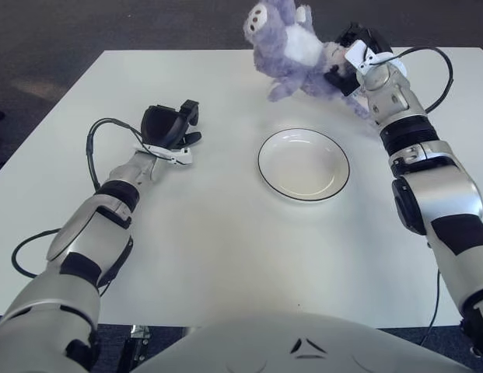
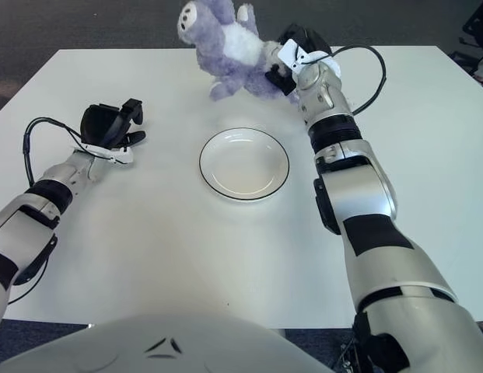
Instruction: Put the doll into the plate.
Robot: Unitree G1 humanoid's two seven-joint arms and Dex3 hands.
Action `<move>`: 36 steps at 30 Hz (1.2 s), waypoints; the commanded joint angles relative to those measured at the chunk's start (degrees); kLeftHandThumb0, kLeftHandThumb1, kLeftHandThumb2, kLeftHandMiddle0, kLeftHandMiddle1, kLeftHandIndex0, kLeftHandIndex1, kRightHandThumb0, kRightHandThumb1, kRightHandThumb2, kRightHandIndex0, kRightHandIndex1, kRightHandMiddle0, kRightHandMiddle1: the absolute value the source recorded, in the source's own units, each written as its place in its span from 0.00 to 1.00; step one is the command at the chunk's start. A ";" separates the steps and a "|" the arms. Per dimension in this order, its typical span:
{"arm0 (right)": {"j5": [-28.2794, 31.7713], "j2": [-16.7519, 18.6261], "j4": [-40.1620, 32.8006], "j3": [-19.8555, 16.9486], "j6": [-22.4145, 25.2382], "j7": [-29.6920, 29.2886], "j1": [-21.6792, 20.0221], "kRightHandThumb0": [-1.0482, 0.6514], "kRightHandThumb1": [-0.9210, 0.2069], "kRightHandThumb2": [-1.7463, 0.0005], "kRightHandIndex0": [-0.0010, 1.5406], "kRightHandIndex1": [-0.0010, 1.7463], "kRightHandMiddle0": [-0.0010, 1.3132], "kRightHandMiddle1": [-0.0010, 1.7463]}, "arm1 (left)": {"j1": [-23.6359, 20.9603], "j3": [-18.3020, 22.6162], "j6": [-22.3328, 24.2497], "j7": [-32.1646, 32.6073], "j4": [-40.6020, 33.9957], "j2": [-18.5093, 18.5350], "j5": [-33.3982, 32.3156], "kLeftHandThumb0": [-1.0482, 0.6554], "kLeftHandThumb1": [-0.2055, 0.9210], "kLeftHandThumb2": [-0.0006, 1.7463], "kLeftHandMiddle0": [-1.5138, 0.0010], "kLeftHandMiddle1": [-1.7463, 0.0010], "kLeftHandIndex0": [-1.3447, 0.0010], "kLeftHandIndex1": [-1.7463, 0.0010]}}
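The white rectangular table (image 1: 225, 256) carries, nearest to the robot among the loose things, the round white plate with a thin dark rim (image 1: 303, 164), which lies empty at the middle right. To the left of it and well apart, the left hand (image 1: 169, 128) shows over the table surface with its dark fingers curled and holding nothing; it takes no part in the work. Farther back, beyond the far edge of the plate, the right hand (image 1: 356, 58) grips the fluffy purple plush doll with a white belly (image 1: 292, 47) and holds it in the air, clear of the table. The fingers seem to be closed on the head end of the doll, though the exact part is hidden by the fur. The long axis of the doll runs from the hand toward the left, with the feet at the far left end. For the coming move, the plate lies nearer to the robot than the doll and slightly lower in the view, so the right hand must bring the doll back toward the body and down.
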 commanded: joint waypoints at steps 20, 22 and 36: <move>-1.37 -7.50 -21.08 -0.09 3.23 10.10 8.71 0.62 0.79 0.08 0.56 0.93 0.46 1.00 | 6.55 -3.05 -0.45 -3.65 3.37 -2.59 1.33 0.36 0.59 0.65 0.19 0.00 0.63 0.00; -1.33 -8.59 -24.67 -0.34 4.15 11.91 10.65 0.62 0.80 0.07 0.56 0.93 0.46 1.00 | 6.51 -3.01 -0.39 -3.90 3.39 -2.57 1.27 0.36 0.59 0.65 0.19 0.00 0.63 0.00; 3.97 -12.21 -43.09 -6.28 6.60 20.76 24.00 0.62 0.79 0.06 0.54 0.97 0.46 1.00 | 6.14 -3.08 -0.63 -3.86 3.79 -2.35 1.05 0.36 0.59 0.65 0.19 0.00 0.63 0.00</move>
